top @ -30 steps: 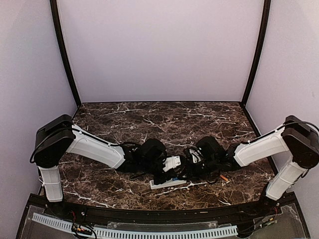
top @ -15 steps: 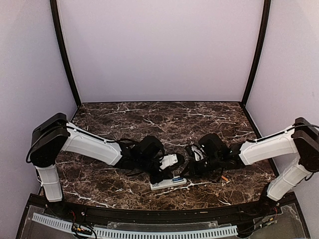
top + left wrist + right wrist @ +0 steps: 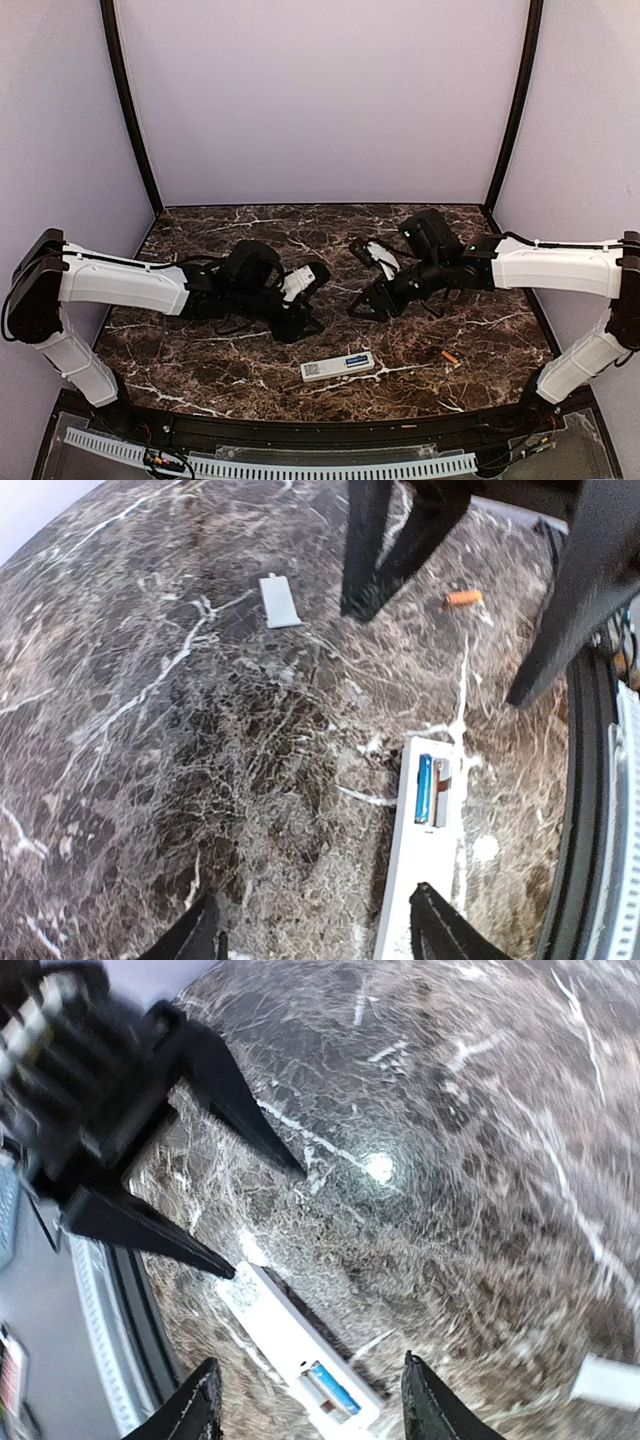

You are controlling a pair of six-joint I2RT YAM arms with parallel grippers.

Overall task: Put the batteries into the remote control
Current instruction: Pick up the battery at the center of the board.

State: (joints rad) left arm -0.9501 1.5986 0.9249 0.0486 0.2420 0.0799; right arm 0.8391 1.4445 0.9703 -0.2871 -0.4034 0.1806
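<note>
The white remote control (image 3: 337, 367) lies back-up near the table's front edge, its sticker showing and its compartment uncovered. A blue battery (image 3: 424, 788) sits in that compartment, also seen as blue battery (image 3: 330, 1387). The orange battery (image 3: 450, 356) lies loose on the marble to the right of the remote, also seen as orange battery (image 3: 462, 598). My left gripper (image 3: 298, 325) hovers open behind and left of the remote, nothing between its fingers (image 3: 440, 932). My right gripper (image 3: 362, 306) hangs open behind the remote, empty too.
A small flat pale-grey cover (image 3: 279, 600) lies on the dark marble beyond the remote, showing as cover (image 3: 608, 1380) at the right wrist view's lower right. The black front rail (image 3: 320, 432) runs close below the remote. White walls enclose the table.
Both grippers were shut down at the remote; now both have opened, lifted and drawn back, the left toward the left, the right toward the back. The remote stays flat on the table.
</note>
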